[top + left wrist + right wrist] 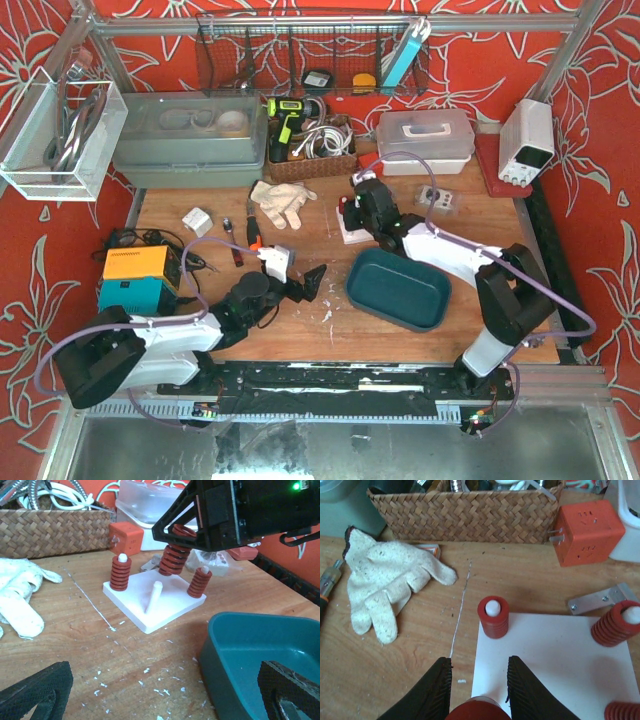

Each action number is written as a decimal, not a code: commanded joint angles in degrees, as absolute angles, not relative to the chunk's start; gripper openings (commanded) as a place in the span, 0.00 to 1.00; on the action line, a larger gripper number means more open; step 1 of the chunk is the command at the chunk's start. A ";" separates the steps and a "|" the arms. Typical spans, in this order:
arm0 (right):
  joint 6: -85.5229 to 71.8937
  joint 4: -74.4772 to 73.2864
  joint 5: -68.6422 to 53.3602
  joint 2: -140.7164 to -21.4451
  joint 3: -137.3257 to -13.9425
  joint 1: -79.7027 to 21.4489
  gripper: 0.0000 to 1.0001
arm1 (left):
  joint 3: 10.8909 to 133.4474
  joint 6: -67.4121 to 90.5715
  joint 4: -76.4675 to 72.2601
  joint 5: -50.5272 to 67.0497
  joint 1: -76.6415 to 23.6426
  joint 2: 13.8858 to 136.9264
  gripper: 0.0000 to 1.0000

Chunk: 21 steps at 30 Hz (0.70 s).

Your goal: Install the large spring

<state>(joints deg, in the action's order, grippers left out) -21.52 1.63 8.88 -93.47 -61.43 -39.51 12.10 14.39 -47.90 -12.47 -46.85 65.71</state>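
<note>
A white base plate with pegs lies on the table; it also shows in the top view and the right wrist view. Small red springs sit on its left peg and right peg. The front peg is bare and leans. My right gripper is shut on the large red spring, holding it in the air above the plate's front side; its lower end is well above the plate. My left gripper is open and empty, low over the table beside the teal tray.
A white glove lies left of the plate. A wicker basket stands behind it. An orange cube and a metal bracket lie at the back right. The teal tray is between the arms.
</note>
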 commanded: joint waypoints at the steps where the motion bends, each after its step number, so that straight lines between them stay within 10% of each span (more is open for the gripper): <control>1: -20.26 4.67 8.31 -95.80 -64.57 -38.77 0.00 | 12.04 14.67 -47.55 -14.77 -46.58 64.48 1.00; 21: -18.78 4.44 10.00 -102.82 -66.53 -38.70 0.00 | 12.04 15.12 -47.35 -14.11 -46.58 63.81 1.00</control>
<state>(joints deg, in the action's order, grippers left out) -19.62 3.03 8.93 -102.04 -64.99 -38.87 12.10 14.63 -46.68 -13.02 -46.81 64.86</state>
